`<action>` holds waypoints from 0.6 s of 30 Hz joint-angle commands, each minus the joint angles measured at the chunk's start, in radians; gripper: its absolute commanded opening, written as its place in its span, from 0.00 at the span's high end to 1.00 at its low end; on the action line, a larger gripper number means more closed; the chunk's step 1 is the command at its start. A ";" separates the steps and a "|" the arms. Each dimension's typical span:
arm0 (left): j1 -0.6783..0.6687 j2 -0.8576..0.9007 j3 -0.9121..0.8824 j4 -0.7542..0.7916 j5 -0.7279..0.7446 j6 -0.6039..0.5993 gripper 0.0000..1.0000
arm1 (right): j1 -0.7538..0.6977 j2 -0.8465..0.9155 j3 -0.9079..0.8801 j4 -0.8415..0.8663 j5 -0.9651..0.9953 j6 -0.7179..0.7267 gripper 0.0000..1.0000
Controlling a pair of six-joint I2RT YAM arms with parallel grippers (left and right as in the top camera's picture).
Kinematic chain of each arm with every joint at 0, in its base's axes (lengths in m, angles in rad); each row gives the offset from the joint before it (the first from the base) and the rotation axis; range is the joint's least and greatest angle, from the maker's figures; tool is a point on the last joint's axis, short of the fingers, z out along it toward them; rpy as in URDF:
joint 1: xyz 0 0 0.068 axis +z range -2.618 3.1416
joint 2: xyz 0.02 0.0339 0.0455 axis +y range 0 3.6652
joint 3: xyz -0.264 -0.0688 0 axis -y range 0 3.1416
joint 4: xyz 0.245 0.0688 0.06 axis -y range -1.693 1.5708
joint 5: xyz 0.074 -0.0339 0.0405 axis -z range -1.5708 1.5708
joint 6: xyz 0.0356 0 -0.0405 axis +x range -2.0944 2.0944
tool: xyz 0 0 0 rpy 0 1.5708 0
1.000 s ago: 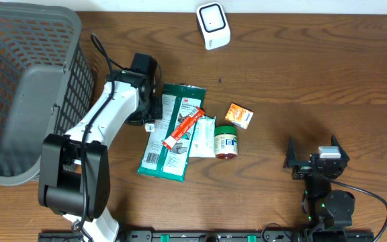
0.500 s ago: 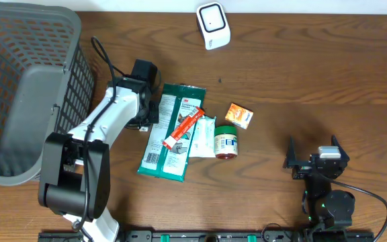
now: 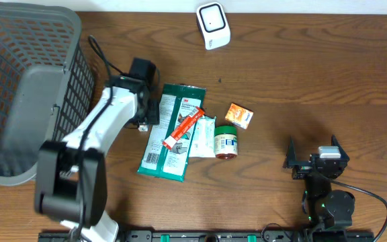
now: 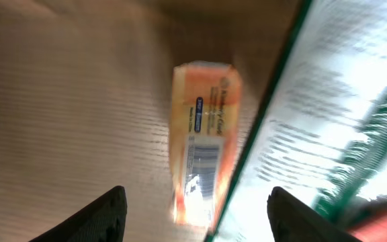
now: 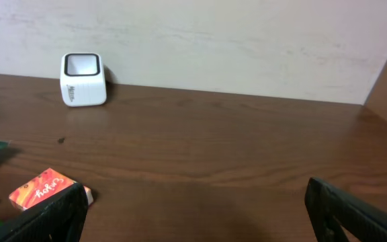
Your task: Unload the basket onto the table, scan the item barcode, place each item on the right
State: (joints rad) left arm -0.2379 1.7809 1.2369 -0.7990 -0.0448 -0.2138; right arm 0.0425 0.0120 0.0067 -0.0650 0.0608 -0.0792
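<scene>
On the tabletop (image 3: pixel 314 81), just left of the green pouch (image 3: pixel 173 131), a small orange packet (image 4: pixel 203 134) is lying barcode-up beneath the open, empty left jaws. Looking light and crushable, it is inviting a gentle pinch across its narrow sides; the right jaws are gaping open too.

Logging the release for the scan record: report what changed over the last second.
The left gripper opened, apparently releasing the small orange packet, which now lies on the table beside the green package, free between the fingers. The left arm eased slightly leftward. The right gripper stayed open and parked; scanner, basket, jar and orange box did not move.
</scene>
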 commanded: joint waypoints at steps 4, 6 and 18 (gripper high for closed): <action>-0.001 -0.306 0.073 0.001 -0.017 -0.005 0.32 | -0.003 -0.005 -0.001 -0.003 0.010 0.015 0.01; 0.007 -0.436 0.073 0.012 -0.020 -0.005 0.31 | -0.003 -0.005 -0.001 -0.003 0.010 0.015 0.01; 0.139 -0.811 0.072 -0.045 -0.020 -0.006 0.15 | -0.003 -0.005 -0.001 -0.003 0.010 0.015 0.01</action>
State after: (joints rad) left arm -0.1165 1.0016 1.2972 -0.8249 -0.0570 -0.2138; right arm 0.0425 0.0120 0.0067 -0.0647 0.0608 -0.0792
